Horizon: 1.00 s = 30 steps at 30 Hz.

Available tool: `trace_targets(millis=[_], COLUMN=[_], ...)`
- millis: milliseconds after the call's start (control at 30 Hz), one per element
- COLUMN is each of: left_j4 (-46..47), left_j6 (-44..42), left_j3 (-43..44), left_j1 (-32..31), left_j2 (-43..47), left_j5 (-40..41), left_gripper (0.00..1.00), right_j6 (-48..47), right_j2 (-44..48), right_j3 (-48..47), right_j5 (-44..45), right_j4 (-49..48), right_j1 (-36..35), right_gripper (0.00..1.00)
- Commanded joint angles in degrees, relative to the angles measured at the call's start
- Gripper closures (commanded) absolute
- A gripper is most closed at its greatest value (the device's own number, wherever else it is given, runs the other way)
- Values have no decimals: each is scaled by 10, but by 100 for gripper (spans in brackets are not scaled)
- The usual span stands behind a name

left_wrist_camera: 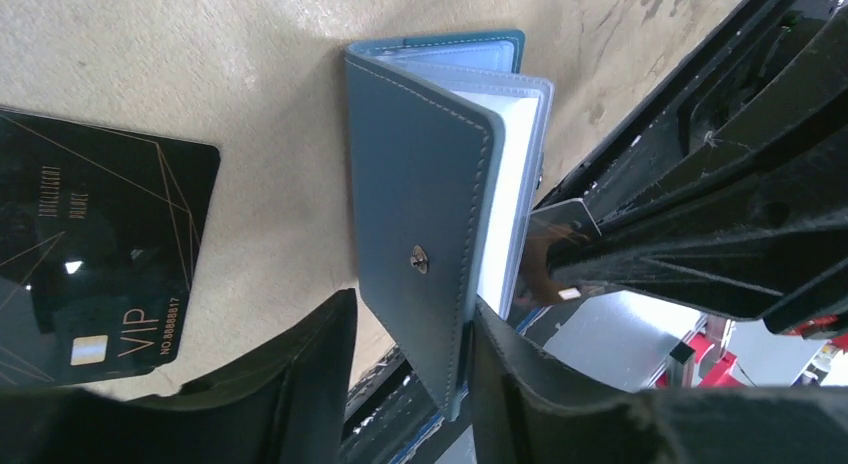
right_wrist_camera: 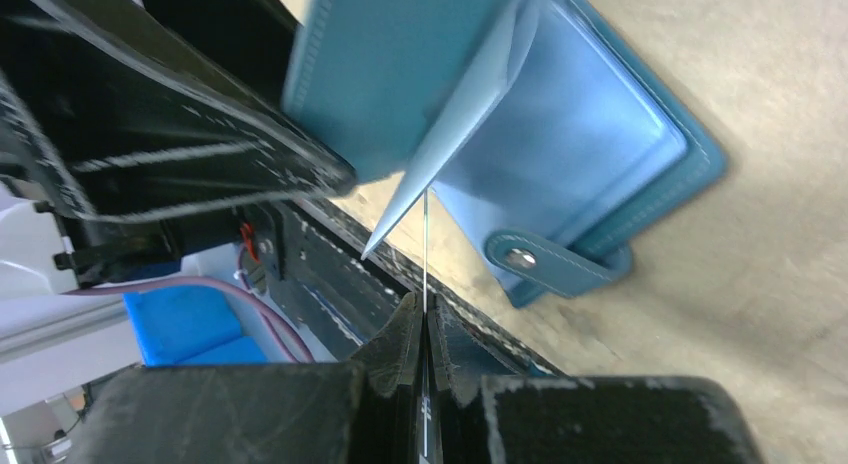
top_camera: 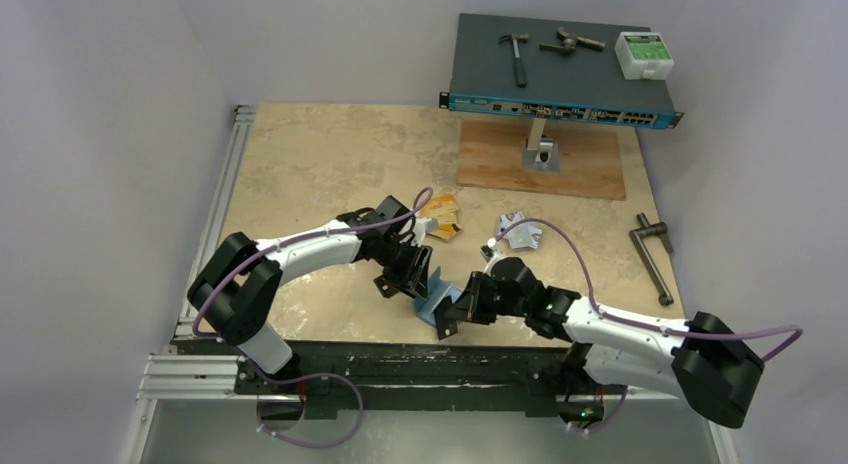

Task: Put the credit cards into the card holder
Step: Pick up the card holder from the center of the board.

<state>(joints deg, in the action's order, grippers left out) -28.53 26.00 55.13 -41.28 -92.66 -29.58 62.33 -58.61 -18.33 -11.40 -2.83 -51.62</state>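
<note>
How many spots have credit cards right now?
4: an orange-gold pile beyond the left arm, a silver-white pile beyond the right arm, a black card beside the wallet, one card in the right fingers. More may be hidden.

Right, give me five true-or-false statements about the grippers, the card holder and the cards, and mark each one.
1. The left gripper grips the card holder by its snap cover. True.
2. The right gripper is open and empty. False: it is shut on a card, seen edge-on from the right wrist, right at the holder's pale pockets.
3. A black VIP card lies flat on the table beside the holder. True.
4. The card holder is snapped shut. False: it stands open, its pale inner pockets showing.
5. The hammer lies on the table among the cards. False: it lies on top of the network switch at the far end.
</note>
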Motion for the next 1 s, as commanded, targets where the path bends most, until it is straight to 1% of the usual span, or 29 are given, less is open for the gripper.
trace_targets(millis=[0,167,333,833,900,967], left_j4=[19,30,37,63,63,59], left_j6=[4,18,27,39,38,31], left_j3=[-11,-16,-23,-26,-26,-24], left_j1=[1,13,26,35,35,35], left_j2=[22,21,22,14,11,7], left_j5=[-29,-49,-68,-117,-117,-108], left_gripper=[55,46,42,39,40,43], right_j6=[-7,-11,-10,-27,-30,-33], right_j2=[-23,-61,-82,-121,-121,-122], right_j3=[-33,-33,-33,-60,-63,-67], right_j5=[20,7,5,-9,-10,-11], right_j4=[-71,-103,-120,-149,-146,-143], right_j1=[4,4,4,19,22,24], right_gripper=[100,100,100,100,100,100])
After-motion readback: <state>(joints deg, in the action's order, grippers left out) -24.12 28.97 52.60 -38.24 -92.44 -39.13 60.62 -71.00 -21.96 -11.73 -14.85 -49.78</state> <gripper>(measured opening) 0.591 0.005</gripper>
